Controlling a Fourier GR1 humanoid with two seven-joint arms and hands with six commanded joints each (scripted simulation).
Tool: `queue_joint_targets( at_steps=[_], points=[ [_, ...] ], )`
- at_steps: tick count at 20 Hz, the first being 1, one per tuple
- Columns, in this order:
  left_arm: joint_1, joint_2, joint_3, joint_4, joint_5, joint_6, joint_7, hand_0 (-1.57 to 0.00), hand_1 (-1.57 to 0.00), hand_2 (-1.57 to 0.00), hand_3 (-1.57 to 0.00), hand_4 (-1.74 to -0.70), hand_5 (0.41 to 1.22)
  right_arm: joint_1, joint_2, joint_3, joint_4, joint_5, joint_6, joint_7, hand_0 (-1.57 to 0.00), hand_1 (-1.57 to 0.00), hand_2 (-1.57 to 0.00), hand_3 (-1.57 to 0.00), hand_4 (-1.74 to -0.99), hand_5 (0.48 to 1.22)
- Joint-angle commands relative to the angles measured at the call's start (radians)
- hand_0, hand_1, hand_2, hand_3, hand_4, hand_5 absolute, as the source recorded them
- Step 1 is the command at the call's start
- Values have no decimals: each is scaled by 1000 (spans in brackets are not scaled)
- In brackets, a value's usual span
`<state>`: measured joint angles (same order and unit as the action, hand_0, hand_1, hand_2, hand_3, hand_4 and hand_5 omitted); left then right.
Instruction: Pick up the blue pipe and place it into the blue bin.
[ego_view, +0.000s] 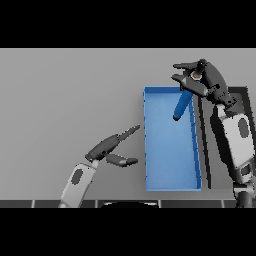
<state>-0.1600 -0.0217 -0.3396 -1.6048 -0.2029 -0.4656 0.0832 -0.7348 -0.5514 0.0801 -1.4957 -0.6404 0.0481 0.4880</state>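
Note:
The blue pipe hangs tilted over the far end of the blue bin, its lower tip pointing down into the bin. My right hand is above the bin's far right corner, fingers curled round the pipe's upper end. My left hand hovers over the grey table just left of the bin, fingers straight and thumb spread, holding nothing.
A dark tray or mat lies to the right of the bin, partly covered by my right forearm. The bin's right wall runs close beside that arm.

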Motion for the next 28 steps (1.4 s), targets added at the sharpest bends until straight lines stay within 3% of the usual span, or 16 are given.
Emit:
queue_joint_targets(
  at_steps=[1, 6, 9, 10, 14, 15, 17, 19, 20, 22, 25, 28],
  points=[
    [9, -2, -2, -6, -1, 4, 5, 1, 1, 1, 1, -877, 422, 44, -1, 7, -24, 5, -26, 21, -1571, -1571, -1571, -1571, -1741, 1221],
    [18, 1, -2, -32, 7, 4, 21, 1, 1, 1, 1, -882, 427, 201, -23, 48, -115, 44, -154, 122, -1571, -1571, -1571, -1571, -1741, 1221],
    [38, 8, -8, -32, 3, 1, 7, 1, 1, 1, 1, -888, 422, 256, -67, 142, -116, 44, -266, 122, -1571, -1571, -1571, -1521, -1741, 1221],
    [30, 5, -7, -27, -1, 5, 16, 1, 1, 1, 1, -887, 420, 261, -78, 175, -116, 46, -294, 121, -1571, -1571, -1571, -1255, -1741, 1221],
    [24, 5, -6, -32, -1, 7, 6, 1, 1, 1, 1, -883, 421, 259, -199, 362, -65, -22, -430, 121, -1571, -1548, -1571, -847, -1741, 1221],
    [28, 2, -17, -23, -12, 9, 8, 1, 1, 1, 1, -882, 421, 237, -236, 424, -41, -71, -460, 121, -1465, -1336, -1339, -788, -1678, 1221],
    [35, 4, -15, -39, -7, 8, 16, 1, 1, 1, 1, -878, 422, 168, -292, 548, 13, -161, -511, 122, -937, -855, -856, -504, -1503, 1221],
    [36, 1, -18, -38, -10, 10, 18, 1, 1, 1, 1, -878, 427, 119, -343, 656, 20, -228, -500, 122, -599, -547, -548, -322, -1337, 1221],
    [30, 2, -10, -37, -5, 10, 26, 1, 1, 1, 1, -878, 428, 100, -357, 694, 20, -239, -482, 122, -479, -437, -438, -258, -1275, 1186],
    [29, 2, -9, -35, -3, 10, 27, 1, 1, 1, 1, -881, 429, 45, -392, 789, 30, -257, -446, 121, -306, -279, -280, -164, -1175, 1084],
    [37, -8, -18, -52, 2, 11, 34, 1, 1, 1, 1, -886, 428, -15, -425, 883, 40, -248, -370, 122, -156, -143, -143, -84, -1083, 934],
    [37, 2, -13, -50, -1, 10, 30, 1, 1, 1, 1, -885, 427, -42, -432, 925, 52, -249, -357, 122, -80, -73, -73, -42, -1063, 846]
  ],
)
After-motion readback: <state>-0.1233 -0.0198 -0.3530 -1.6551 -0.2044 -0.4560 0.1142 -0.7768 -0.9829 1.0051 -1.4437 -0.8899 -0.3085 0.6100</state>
